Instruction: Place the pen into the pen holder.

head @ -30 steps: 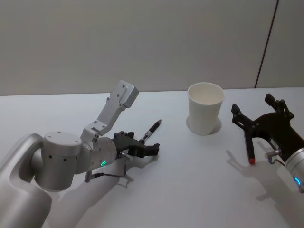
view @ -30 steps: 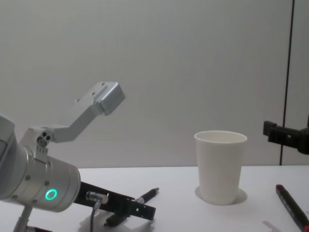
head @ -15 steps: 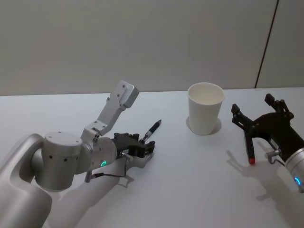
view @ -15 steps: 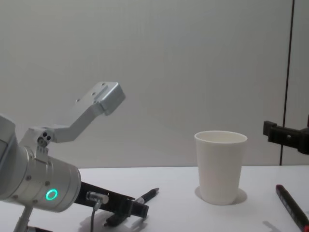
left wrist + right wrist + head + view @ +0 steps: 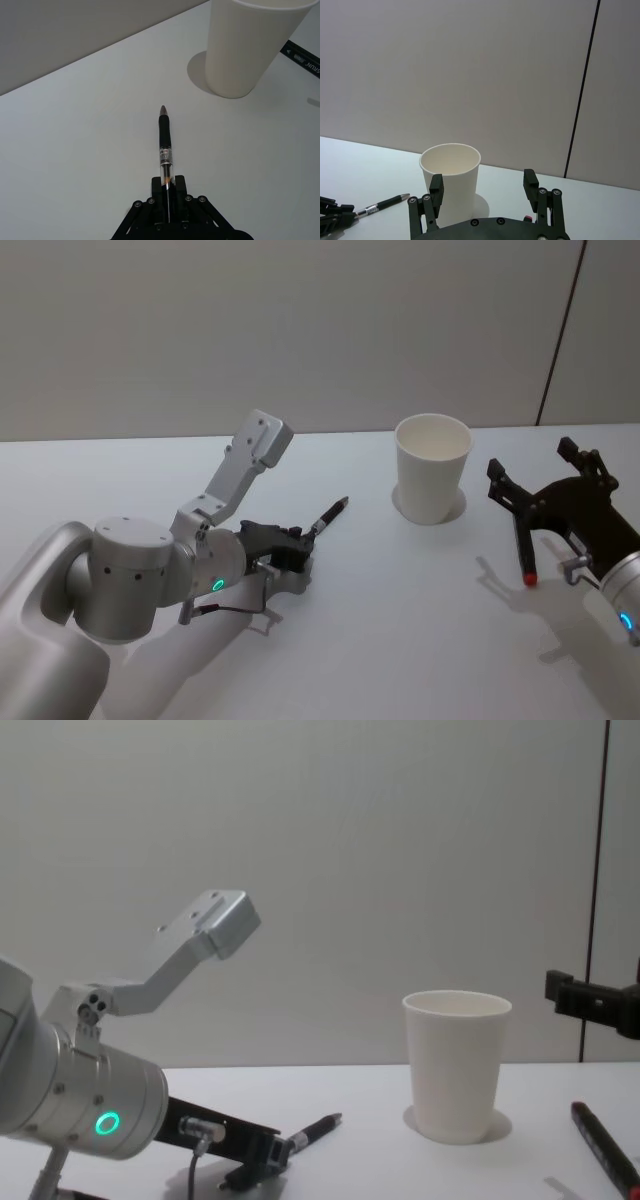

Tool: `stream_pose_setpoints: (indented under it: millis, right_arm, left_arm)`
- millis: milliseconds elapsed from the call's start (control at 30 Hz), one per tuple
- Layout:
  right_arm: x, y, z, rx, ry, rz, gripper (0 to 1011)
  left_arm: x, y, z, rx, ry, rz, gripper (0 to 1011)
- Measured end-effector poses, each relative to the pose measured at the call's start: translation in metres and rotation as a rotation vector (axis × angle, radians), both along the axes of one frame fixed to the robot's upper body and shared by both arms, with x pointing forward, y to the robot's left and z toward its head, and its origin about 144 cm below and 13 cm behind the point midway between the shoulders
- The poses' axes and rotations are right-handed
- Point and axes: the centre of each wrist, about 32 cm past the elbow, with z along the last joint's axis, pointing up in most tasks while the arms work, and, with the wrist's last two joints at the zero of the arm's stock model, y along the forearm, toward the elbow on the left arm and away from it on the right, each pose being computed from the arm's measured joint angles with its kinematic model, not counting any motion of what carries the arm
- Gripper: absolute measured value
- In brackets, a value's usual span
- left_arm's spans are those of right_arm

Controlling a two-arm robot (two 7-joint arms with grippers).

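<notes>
Head view, left pincer (image 5: 300,549) low, clenched on pen (image 5: 331,513), right pincer (image 5: 531,462) released

Head view looks down, chest view level across the table (image 5: 370,1160), wrist views peer forward, close — all share the pen holder (image 5: 432,468).

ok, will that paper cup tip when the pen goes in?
Probably light: the cup looks thin-walled and empty, taller than its narrow base, so a leaning pen may tip it. The left gripper, shut on the pen, should lower it in gently. The right gripper hangs open nearby.
</notes>
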Motion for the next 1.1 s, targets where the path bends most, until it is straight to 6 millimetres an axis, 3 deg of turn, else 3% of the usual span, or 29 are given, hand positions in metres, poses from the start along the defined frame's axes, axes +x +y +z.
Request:
stream_pose_setpoints:
  millis: [733, 1100]
  right_arm:
    - [0.0, 0.0, 0.0, 0.0, 0.0, 0.0, 1001]
    - [0.0, 0.0, 0.0, 0.0, 0.0, 0.0, 1001]
  left_arm:
    - [-0.001, 0.006, 0.003, -0.045, -0.034, 0.017, 150]
    - [-0.006, 0.033, 0.023, -0.155, -0.136, 0.062, 149]
